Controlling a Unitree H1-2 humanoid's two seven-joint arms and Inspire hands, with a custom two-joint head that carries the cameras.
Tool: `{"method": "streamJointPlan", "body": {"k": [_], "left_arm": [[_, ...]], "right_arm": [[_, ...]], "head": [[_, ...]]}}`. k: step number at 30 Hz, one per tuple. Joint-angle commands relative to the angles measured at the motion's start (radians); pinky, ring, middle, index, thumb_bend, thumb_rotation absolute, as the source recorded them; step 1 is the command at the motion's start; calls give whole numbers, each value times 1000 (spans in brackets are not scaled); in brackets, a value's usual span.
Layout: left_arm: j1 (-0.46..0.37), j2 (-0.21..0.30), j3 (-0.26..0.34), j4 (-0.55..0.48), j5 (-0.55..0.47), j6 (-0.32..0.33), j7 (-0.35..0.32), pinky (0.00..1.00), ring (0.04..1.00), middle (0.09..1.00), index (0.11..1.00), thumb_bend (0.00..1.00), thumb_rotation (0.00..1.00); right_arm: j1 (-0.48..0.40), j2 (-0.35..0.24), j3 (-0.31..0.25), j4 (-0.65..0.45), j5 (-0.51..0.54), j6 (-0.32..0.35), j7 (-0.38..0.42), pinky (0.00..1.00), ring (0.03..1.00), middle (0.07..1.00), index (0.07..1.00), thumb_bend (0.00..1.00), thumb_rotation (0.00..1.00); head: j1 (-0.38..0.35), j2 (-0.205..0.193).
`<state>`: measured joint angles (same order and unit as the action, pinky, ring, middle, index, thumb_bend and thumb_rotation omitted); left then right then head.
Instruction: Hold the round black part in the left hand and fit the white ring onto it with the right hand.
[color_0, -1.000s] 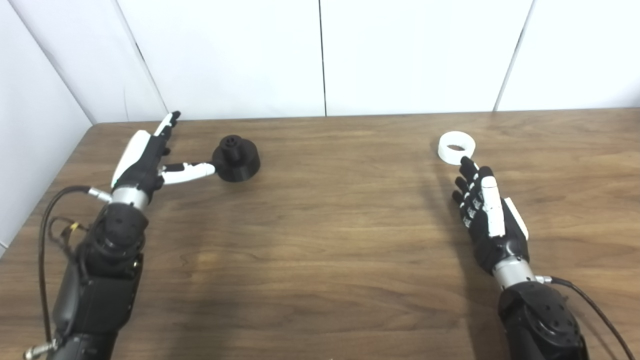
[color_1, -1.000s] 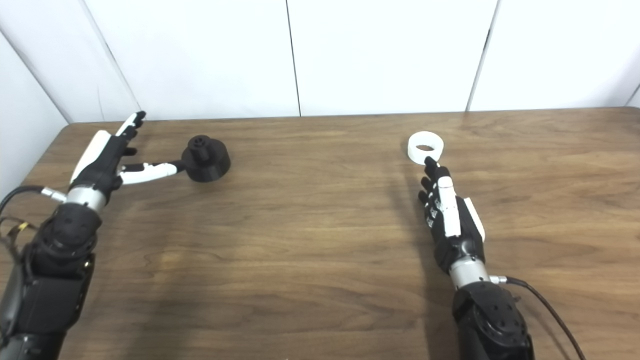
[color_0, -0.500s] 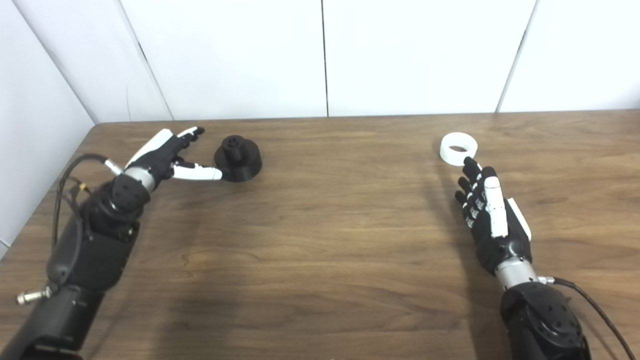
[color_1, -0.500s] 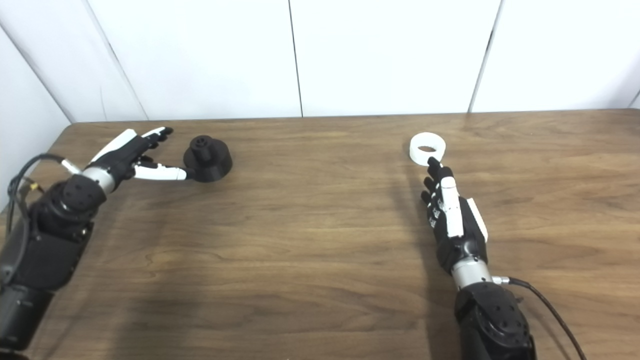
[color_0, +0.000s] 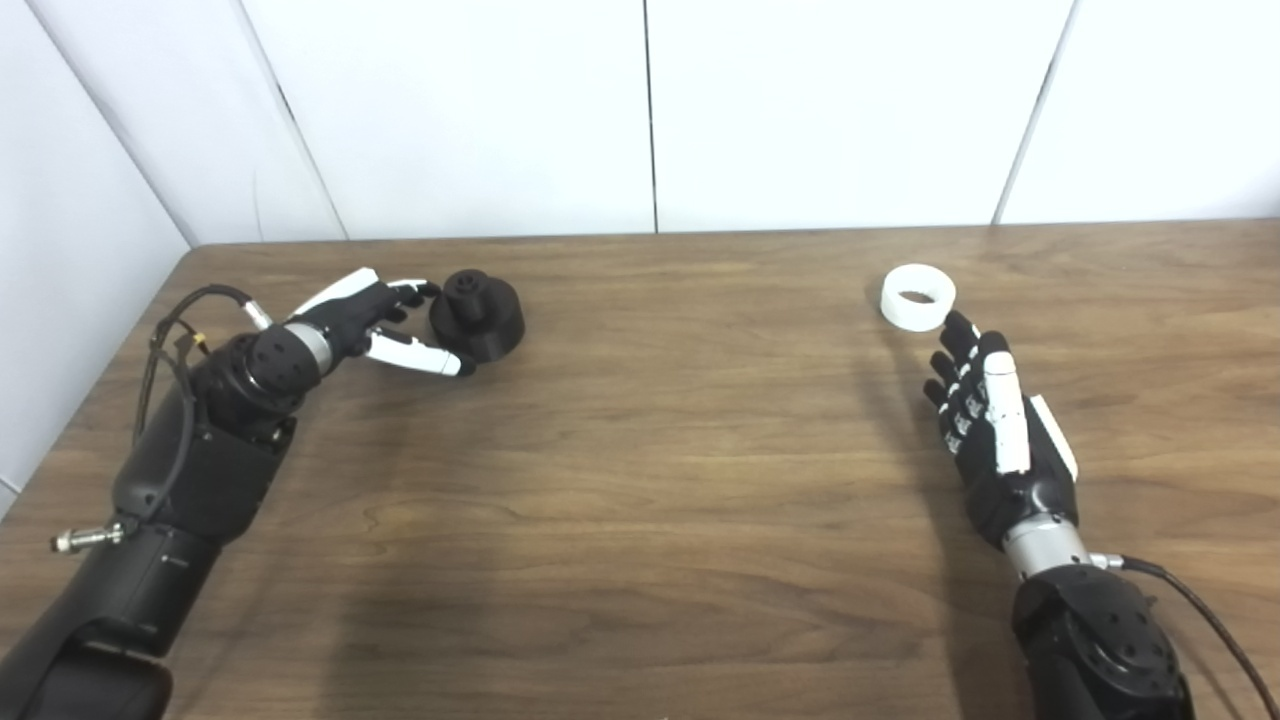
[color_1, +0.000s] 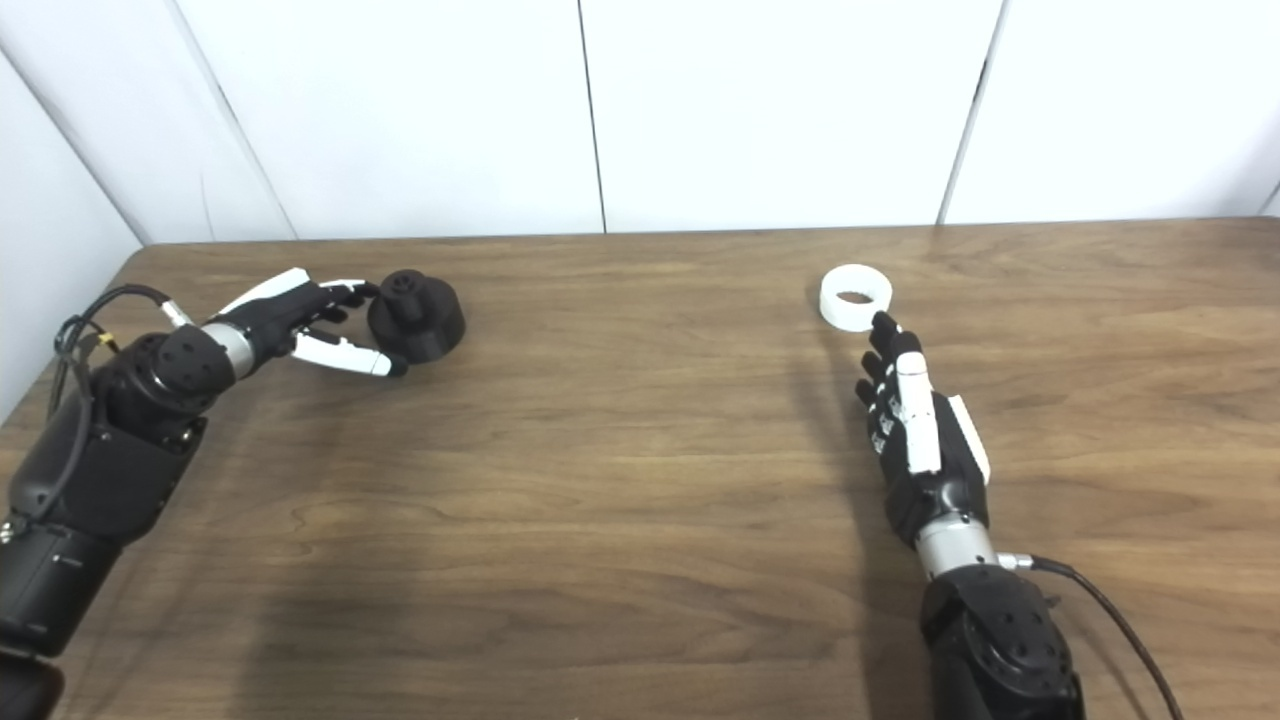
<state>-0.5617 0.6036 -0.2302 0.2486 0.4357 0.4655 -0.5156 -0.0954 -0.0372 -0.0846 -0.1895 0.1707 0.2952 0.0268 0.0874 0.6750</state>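
The round black part, a squat disc with a knob on top, stands on the wooden table at the far left. My left hand is open just left of it, fingers spread toward its near and left sides, the thumb reaching under its front edge. The white ring lies flat at the far right. My right hand is open with fingers straight, its fingertips just short of the ring's near right edge.
White wall panels rise behind the table's far edge. A second wall runs along the table's left side, close to my left arm. Cables trail from both wrists.
My left hand has turned and swung right, closing in on the black part from its left. My right hand has shifted slightly right, near the ring. Neither object has moved.
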Motion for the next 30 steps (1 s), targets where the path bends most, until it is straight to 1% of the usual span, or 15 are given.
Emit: {"method": "streamJointPlan", "body": {"k": [1, 3, 8, 10, 12, 15, 16, 18, 19, 22, 24, 26, 30], "left_arm": [[-68, 39, -6, 7, 14, -15, -2, 862, 974, 982, 954, 1000, 393], [-78, 39, -19, 15, 18, -16, -7, 866, 977, 982, 956, 1000, 394], [-95, 27, -30, 36, 22, -19, 10, 875, 974, 974, 945, 1000, 393], [-100, 20, -31, 45, 19, -21, 17, 799, 950, 974, 944, 1000, 389], [-105, 14, -32, 59, 19, -22, 24, 758, 936, 974, 946, 1000, 395], [-111, 4, -31, 82, 18, -31, 40, 756, 934, 967, 949, 1000, 396], [-113, 0, -33, 87, 22, -32, 45, 794, 946, 968, 949, 1000, 398], [-119, -10, -38, 98, 31, -27, 56, 730, 939, 966, 952, 1000, 400], [-121, -14, -41, 101, 37, -24, 61, 723, 941, 967, 954, 1000, 398], [-127, -27, -49, 110, 50, -36, 82, 845, 977, 976, 960, 1000, 395], [-128, -37, -47, 110, 51, -40, 95, 887, 991, 981, 967, 1000, 391], [-126, -46, -44, 111, 50, -49, 112, 899, 994, 983, 973, 1000, 387], [-129, -63, -46, 120, 55, -56, 131, 891, 989, 983, 980, 1000, 381]], "right_arm": [[-22, 0, -1, -39, 7, -49, 8, 1000, 1000, 1000, 973, 438, 1000], [-21, -2, -1, -39, 5, -54, 9, 1000, 1000, 1000, 978, 440, 1000], [-19, -2, -4, -38, 2, -60, 5, 1000, 1000, 1000, 975, 452, 1000], [-16, -3, -3, -42, 1, -58, 5, 1000, 1000, 1000, 972, 452, 1000], [-14, -4, -4, -43, 2, -57, 6, 1000, 1000, 1000, 972, 450, 1000], [-11, -6, -4, -47, 1, -55, 5, 1000, 1000, 1000, 967, 454, 1000], [-10, -7, -4, -49, -1, -54, 4, 1000, 1000, 1000, 965, 455, 1000], [-9, -8, -3, -53, -5, -52, 2, 1000, 1000, 1000, 959, 458, 1000], [-8, -8, -3, -55, -5, -51, 1, 1000, 1000, 1000, 956, 461, 1000], [-8, -13, -2, -53, -2, -57, 8, 1000, 1000, 999, 954, 463, 1000], [-7, -16, -1, -53, 0, -59, 11, 1000, 1000, 997, 956, 465, 1000], [-6, -18, 0, -56, -2, -57, 10, 1000, 1000, 996, 957, 468, 1000], [-4, -18, -2, -65, -5, -48, 1, 1000, 1000, 989, 946, 473, 1000]], "head": [[-2, -1], [-3, -2], [-4, -1], [-7, -3], [-8, -5], [-9, -4], [-10, -5], [-10, -5], [-10, -6], [-10, -6], [-10, -6], [-13, -7], [-14, -7]]}}
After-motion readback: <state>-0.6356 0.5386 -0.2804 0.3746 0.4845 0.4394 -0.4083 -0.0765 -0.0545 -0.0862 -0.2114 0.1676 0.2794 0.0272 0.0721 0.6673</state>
